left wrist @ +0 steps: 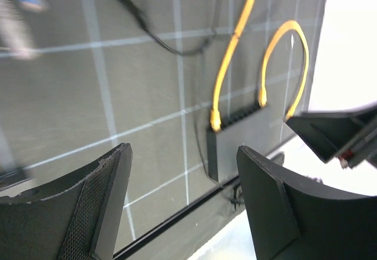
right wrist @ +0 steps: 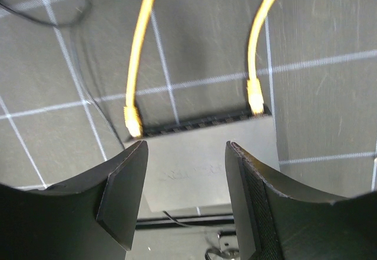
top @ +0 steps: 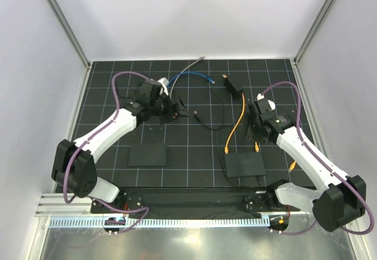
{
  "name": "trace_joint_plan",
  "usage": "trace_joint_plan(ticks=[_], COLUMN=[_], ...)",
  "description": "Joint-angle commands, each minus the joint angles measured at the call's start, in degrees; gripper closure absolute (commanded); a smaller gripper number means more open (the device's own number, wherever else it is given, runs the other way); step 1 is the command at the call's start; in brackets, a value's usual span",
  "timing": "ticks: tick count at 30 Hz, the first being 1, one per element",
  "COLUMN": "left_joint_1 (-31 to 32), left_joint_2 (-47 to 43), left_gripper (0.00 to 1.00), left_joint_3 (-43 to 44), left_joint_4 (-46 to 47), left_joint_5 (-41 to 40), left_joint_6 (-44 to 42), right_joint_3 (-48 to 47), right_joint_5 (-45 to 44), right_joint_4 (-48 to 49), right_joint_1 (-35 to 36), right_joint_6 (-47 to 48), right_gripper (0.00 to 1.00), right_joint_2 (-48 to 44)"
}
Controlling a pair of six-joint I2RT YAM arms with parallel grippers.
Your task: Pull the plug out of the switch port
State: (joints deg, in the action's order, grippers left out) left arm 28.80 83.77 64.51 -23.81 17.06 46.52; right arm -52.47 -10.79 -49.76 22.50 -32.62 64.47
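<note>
The switch (top: 244, 164) is a black box near the front right, with a row of ports along its far edge (right wrist: 200, 121). Two orange cables are plugged into it: one plug at the left end (right wrist: 133, 121) (top: 227, 150), one at the right end (right wrist: 255, 98) (top: 257, 147). My right gripper (right wrist: 185, 148) (top: 257, 131) hangs open just above and behind the switch, with nothing between its fingers. My left gripper (left wrist: 182, 151) (top: 175, 107) is open and empty, just left of the middle of the mat. From there it sees the switch (left wrist: 241, 136) and both plugs.
A flat black pad (top: 147, 154) lies front left. A blue cable (top: 188, 76) and a grey cable (top: 191, 65) lie at the back. A tiny black block with thin wires (top: 198, 118) sits mid-table. The left orange cable runs back to a small black box (top: 233, 85). White walls enclose the mat.
</note>
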Motion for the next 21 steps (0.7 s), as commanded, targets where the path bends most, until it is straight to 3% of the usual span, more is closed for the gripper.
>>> trace_joint_plan(ticks=[1, 14, 21], left_joint_1=[4.1, 17.9, 22.6], left_joint_2=[3.1, 12.5, 17.1], left_gripper=[0.25, 0.29, 0.33], left_joint_3=[-1.4, -1.7, 2.7], left_joint_4=[8.2, 13.9, 14.4], left_joint_5=[3.8, 7.1, 7.1], left_joint_6=[0.9, 2.2, 2.9], right_joint_3=[1.7, 3.9, 4.9], right_joint_5=[6.7, 5.1, 5.1], right_joint_4=[0.1, -5.3, -6.3], right_joint_1=[-0.9, -1.1, -1.1], right_joint_6=[0.9, -13.6, -14.4], right_gripper=[0.38, 0.39, 0.39], right_joint_2=[-1.7, -1.3, -2.9])
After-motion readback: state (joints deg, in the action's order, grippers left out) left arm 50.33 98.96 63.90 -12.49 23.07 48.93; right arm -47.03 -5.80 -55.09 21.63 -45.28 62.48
